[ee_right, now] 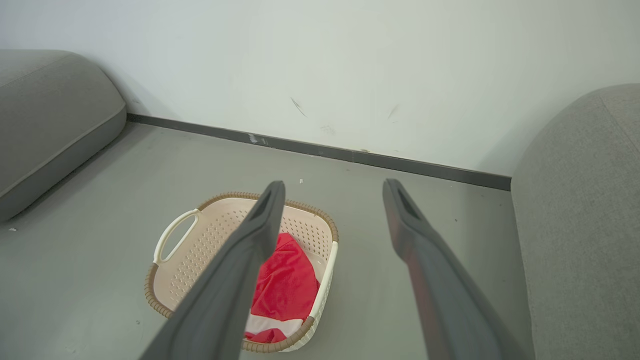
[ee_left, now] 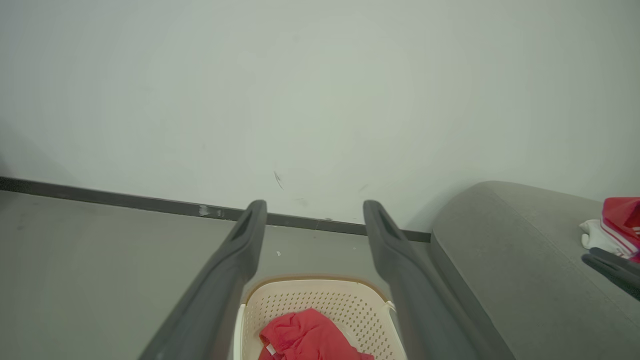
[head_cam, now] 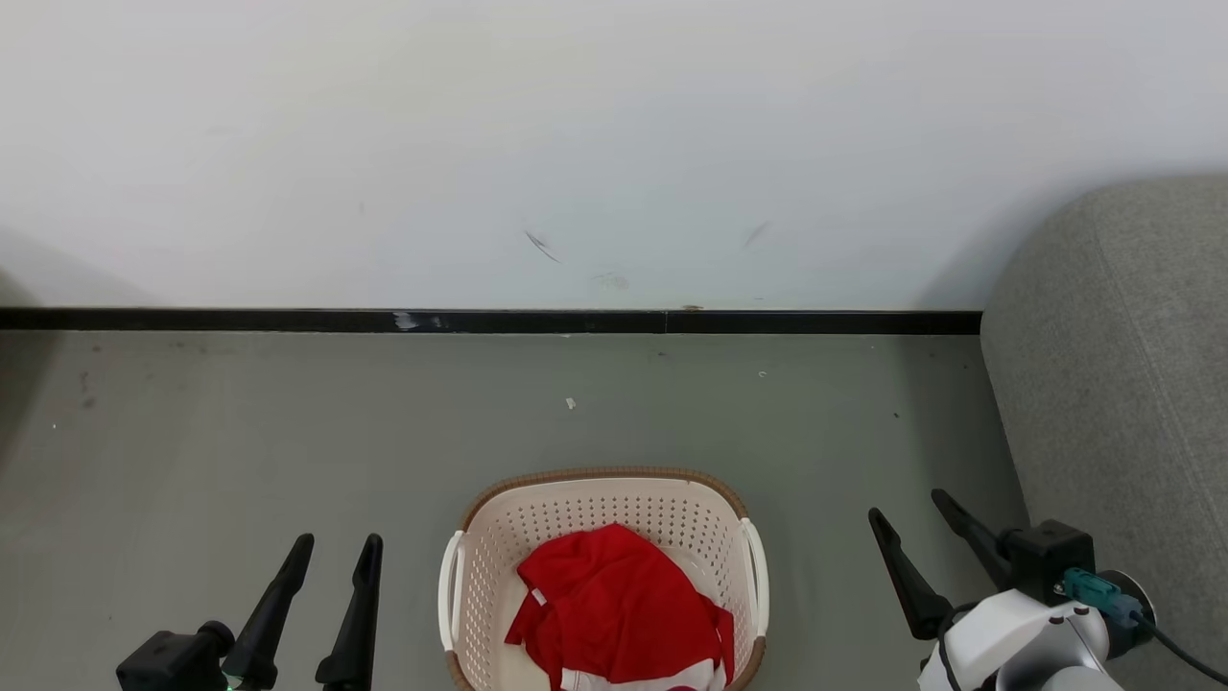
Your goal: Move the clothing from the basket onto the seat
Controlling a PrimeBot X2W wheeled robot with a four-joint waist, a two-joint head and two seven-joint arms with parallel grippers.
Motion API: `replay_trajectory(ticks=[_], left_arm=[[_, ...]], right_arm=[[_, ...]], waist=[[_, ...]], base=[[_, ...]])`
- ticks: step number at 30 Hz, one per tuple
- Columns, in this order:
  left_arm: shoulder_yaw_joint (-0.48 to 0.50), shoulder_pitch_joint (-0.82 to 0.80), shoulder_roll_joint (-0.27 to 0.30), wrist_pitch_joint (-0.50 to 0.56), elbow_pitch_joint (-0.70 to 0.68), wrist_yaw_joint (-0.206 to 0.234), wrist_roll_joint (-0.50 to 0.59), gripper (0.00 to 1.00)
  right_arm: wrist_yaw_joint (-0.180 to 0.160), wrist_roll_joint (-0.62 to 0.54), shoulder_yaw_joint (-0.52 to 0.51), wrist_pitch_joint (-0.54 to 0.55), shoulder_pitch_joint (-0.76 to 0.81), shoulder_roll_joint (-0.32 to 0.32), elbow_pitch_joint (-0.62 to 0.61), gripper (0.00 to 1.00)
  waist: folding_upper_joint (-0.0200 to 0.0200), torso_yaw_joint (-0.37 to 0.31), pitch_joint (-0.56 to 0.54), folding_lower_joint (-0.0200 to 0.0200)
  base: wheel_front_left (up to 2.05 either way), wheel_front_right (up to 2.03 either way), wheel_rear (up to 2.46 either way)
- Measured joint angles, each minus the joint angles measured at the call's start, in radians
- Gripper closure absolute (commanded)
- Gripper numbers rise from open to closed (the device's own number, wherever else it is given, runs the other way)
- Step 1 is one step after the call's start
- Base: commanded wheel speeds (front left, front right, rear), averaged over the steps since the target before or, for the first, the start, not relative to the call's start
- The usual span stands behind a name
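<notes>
Head view chops off the near end of the basket (head_cam: 499, 576) at its bottom edge, so the clothing (head_cam: 614, 605) inside gets cut there too. The seat (head_cam: 1113, 384) runs off the right side. From the left wrist, another red-and-white piece (ee_left: 620, 215) on the seat is clipped by the right edge and partly behind a dark finger (ee_left: 612, 262). In the right wrist view, one finger of the right end effector (ee_right: 334, 184) covers part of the basket. That white speck (head_cam: 570, 403) on the floor (head_cam: 288, 432) is too small to tell.
</notes>
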Motion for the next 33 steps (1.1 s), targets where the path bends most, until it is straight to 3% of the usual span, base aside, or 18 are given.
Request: replay_trajectory(ticks=[17, 33], left_arm=[[0.026, 0.017, -0.022, 0.0, 0.004, -0.009, 0.016, 0.0], [-0.079, 0.007, -0.009, 0.068, 0.062, -0.044, 0.053, 0.0]], right_arm=[[0.0, -0.023, 0.004, -0.002, 0.031, 0.022, -0.015, 0.0], [0.0, -0.025, -0.032, -0.009, 0.097, 0.047, -0.033, 0.0]], waist=[[0.0, 0.001, 0.011, 0.0], [0.0, -0.011, 0.07, 0.0]], base=[[0.0, 0.0, 0.0], [0.0, 0.0, 0.0]])
